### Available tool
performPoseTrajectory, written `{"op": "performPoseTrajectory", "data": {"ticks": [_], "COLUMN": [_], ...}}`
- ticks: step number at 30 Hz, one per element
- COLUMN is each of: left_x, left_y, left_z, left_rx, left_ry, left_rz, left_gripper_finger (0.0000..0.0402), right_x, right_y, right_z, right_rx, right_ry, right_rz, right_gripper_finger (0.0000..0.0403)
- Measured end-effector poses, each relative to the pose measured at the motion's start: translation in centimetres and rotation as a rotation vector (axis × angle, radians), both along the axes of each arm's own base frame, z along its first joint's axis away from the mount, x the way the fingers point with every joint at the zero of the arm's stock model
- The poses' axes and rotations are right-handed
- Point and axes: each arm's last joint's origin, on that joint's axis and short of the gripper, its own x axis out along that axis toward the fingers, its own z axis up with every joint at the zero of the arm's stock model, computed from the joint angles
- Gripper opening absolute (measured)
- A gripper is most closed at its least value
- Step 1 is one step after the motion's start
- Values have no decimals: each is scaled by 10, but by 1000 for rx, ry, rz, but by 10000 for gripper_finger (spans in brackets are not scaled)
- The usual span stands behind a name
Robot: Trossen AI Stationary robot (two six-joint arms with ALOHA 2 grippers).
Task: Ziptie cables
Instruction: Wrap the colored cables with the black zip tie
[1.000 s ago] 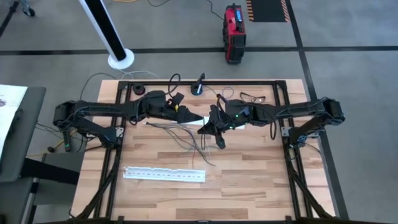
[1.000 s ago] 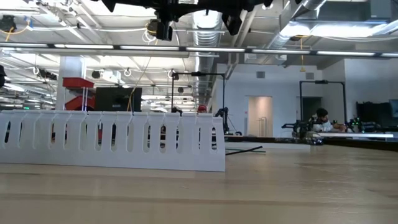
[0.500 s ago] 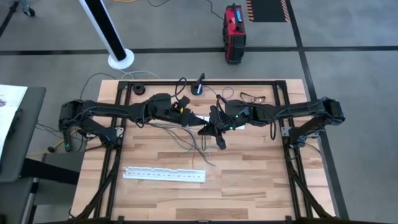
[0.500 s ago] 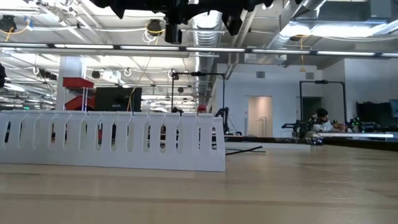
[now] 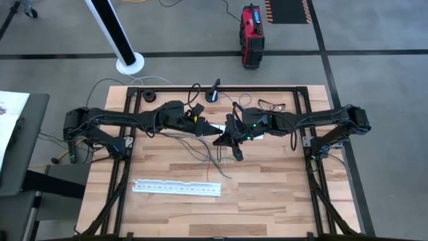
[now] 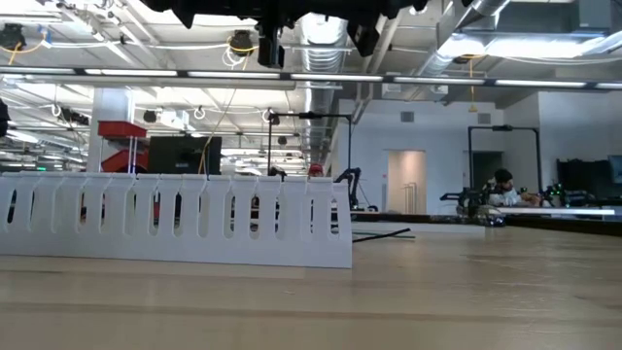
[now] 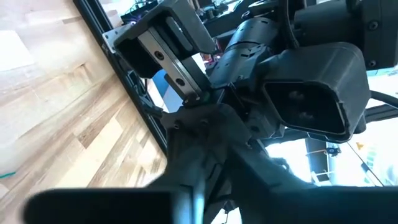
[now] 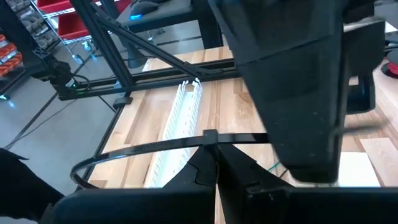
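Left gripper reaching inward above the table's far middle, fingers hard to make out: cannot tell. Right gripper meeting it close by, pressed together on a black zip tie looped out ahead. Cables strewn on the wooden table just beneath and nearer than both grippers. White slotted strip well apart, toward the near edge. Grey floor and red case beyond. Fingertips crowded, contact unclear.

Even overhead ceiling light, soft shadows, blurred wrist-view foregrounds
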Motion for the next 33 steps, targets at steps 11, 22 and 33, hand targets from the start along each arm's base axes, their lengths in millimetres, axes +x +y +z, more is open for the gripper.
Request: {"op": "performPoseTrajectory", "data": {"ticks": [11,22,33], "left_x": [0,-1,-4], "left_y": [2,5,19], "left_z": [0,-1,-3], "left_rx": [11,23,39], "left_ry": [-1,5,21], "left_rz": [9,3,0], "left_gripper_finger": [1,1,0], "right_x": [-2,-2,-15], "right_y": [-10,-6,-16], "right_z": [-7,-7,-6], "right_rx": [35,37,2], "right_ry": [86,83,160], "right_rz": [-141,-132,-148], "right_gripper_finger": [13,108,177]}}
